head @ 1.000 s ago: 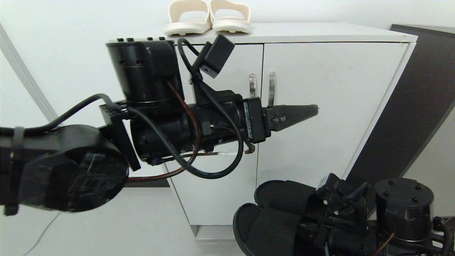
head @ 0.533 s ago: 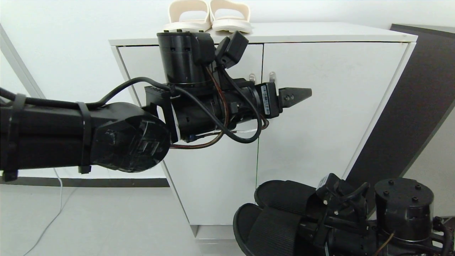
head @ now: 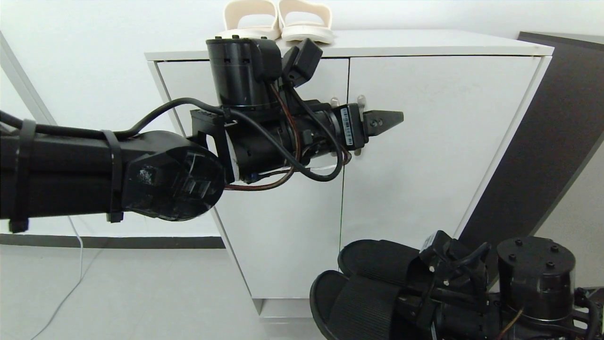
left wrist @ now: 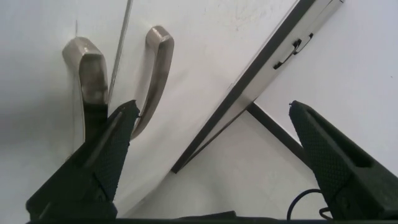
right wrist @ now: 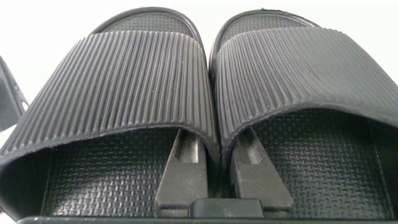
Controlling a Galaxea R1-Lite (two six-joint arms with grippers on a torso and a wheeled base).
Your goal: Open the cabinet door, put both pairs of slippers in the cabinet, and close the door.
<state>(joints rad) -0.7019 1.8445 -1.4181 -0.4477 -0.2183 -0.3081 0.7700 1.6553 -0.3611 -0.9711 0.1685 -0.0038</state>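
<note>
My left claw [head: 397, 116] hangs with its fingers spread wide apart, just in front of the two metal handles [left wrist: 157, 68] on the shut cabinet doors [head: 439, 141]. One fingertip is close by the handles. Above this claw, the cream slippers [head: 278, 23] sit on top. My right claw [right wrist: 217, 168] is lower down, clamped on the black slippers [head: 373, 278] — pinching their adjoining inner walls.
</note>
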